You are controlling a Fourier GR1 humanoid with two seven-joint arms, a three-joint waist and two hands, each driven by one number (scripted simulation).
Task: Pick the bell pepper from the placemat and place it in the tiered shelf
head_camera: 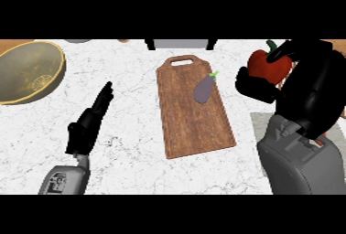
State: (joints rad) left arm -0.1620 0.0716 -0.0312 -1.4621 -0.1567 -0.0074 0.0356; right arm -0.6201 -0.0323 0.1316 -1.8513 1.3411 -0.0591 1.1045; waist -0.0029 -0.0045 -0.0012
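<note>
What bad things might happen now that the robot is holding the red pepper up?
The right hand curls round the bell pepper, with much of the pepper sticking out past the fingers, so it might slip free while being carried. If it fell, it could land on the cutting board and knock the little eggplant. The shelf is not in view, so the arm may have to travel a way.

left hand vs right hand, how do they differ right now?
The left hand is open, fingers straight, holding nothing; the right hand is curled round the red bell pepper. The left hand sits left of the cutting board, the right hand right of it. Both are black.
</note>
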